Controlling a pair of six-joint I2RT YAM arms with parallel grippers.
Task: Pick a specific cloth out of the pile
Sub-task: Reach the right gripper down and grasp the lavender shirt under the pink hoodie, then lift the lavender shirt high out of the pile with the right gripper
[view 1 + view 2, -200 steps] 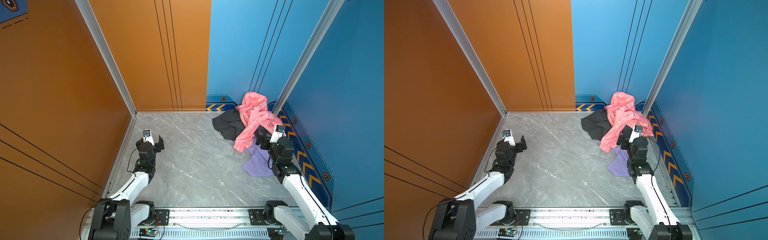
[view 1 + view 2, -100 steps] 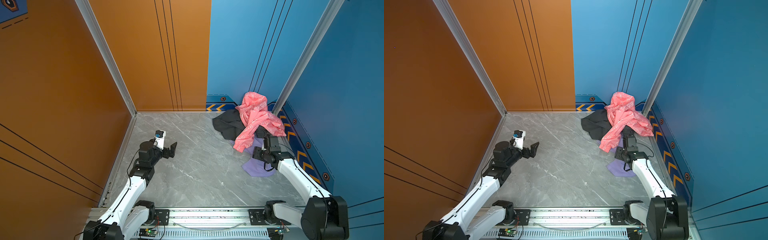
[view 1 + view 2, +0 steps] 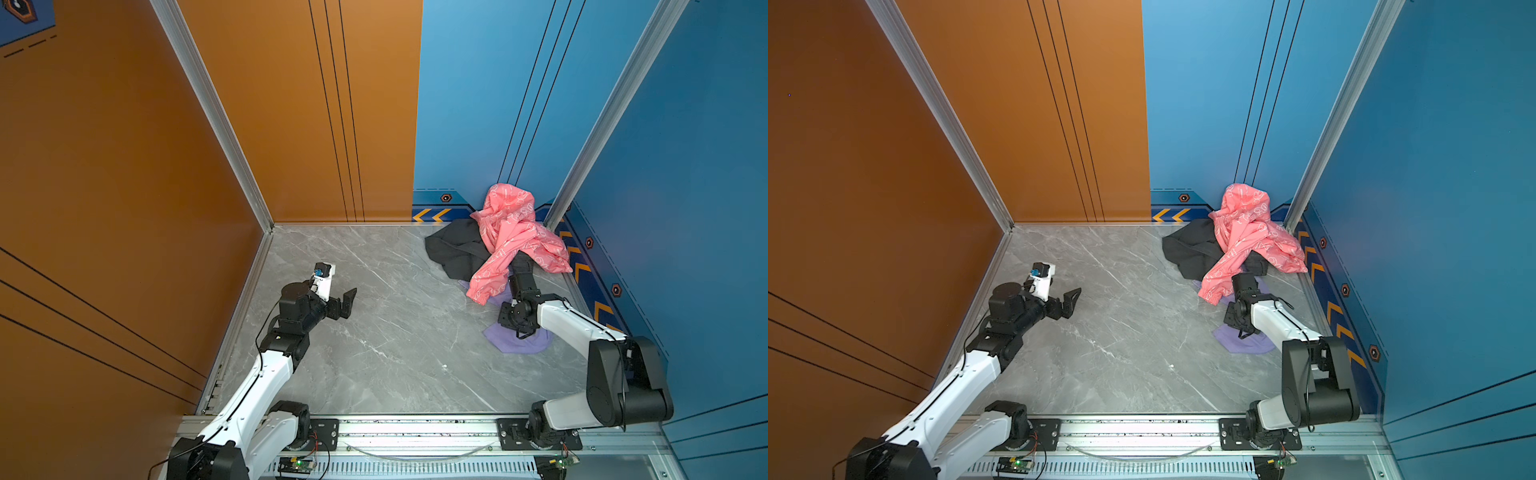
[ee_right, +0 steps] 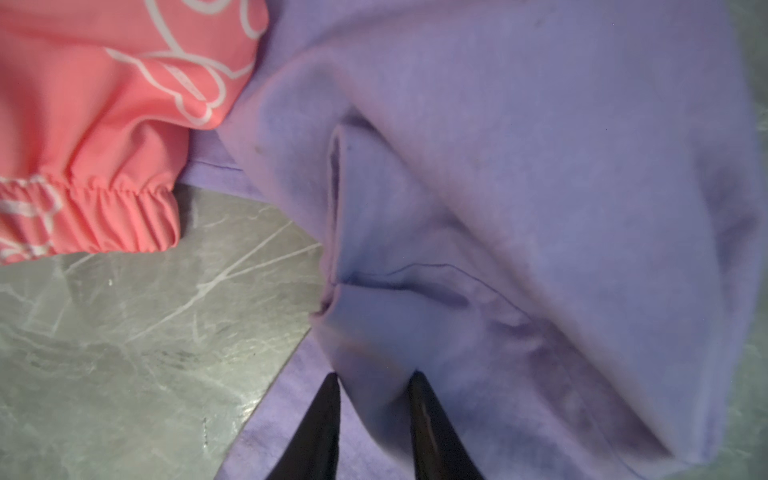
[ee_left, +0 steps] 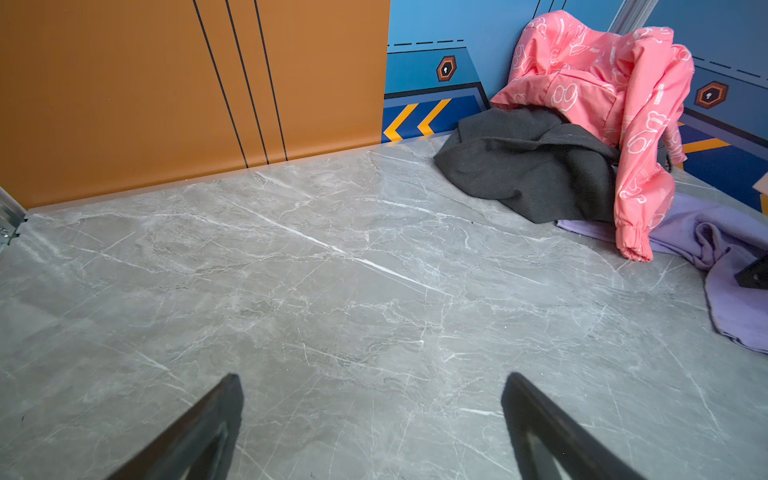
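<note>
Two walls, an orange wall and a blue wall, close in a grey marbled desk. We take the far wall as twelve o'clock in both top views.

The pile sits in the far corner, at about one o'clock on the desk. Its largest piece is a pink jacket with white print, heaped on top and leaning against the blue wall. One of its sleeves trails down toward six o'clock. A dark garment spreads out from under the jacket on its nine o'clock side.

The cloth is plain lavender and lies flat on the desk at the pile's six o'clock edge. Its far part runs under the dark garment, and the sleeve's gathered cuff rests on it, so both weigh on it there. The right arm reaches over the cloth from five o'clock.

We see the right claw closing on a raised fold of the cloth, which is between its two black tips. The left claw hangs at nine o'clock above bare desk. Its jaws are spread wide with nothing between them, and it is well apart from the pile.
</note>
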